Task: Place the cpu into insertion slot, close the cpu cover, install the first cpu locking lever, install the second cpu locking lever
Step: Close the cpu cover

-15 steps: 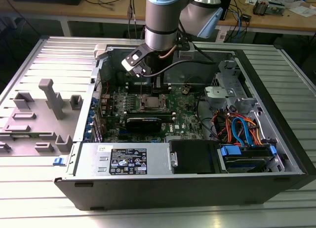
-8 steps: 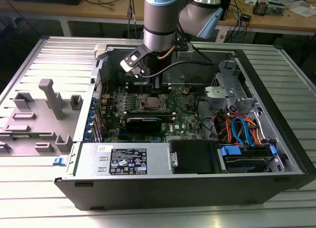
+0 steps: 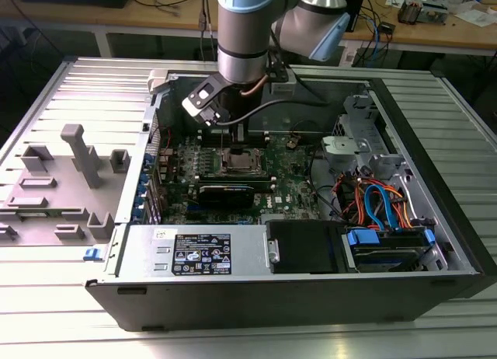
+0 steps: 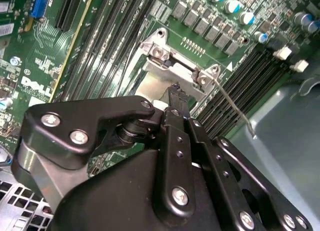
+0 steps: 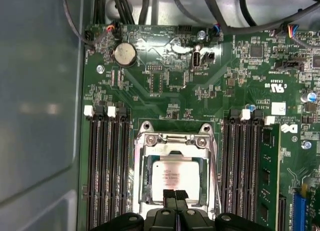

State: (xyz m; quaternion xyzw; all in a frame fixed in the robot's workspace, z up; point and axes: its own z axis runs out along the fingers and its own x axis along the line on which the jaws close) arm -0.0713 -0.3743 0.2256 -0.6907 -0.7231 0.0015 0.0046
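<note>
The cpu [image 5: 172,175], a flat silver-grey square, lies in the insertion slot [image 5: 146,185] on the green motherboard. Over it lies the cpu cover [image 5: 172,140], a silvery frame, with the chip showing through its window. A thin wire locking lever [image 4: 235,105] stands out free from one corner of the socket. Its run along the socket's side shows as a lever [image 5: 216,158] in the first wrist view. My gripper [image 5: 174,197] hovers just over the socket's edge with its black fingertips pressed together and nothing between them. In the exterior view the gripper [image 3: 233,144] hangs straight down over the slot [image 3: 241,163].
Long black memory slots [image 5: 105,166] and more memory slots [image 5: 242,161] flank the socket. A memory module stands in front of it. The grey case wall [image 5: 40,116] is close by, a cable bundle [image 3: 380,203] fills the exterior view's right, and a grey fixture [image 3: 78,157] stands outside the case.
</note>
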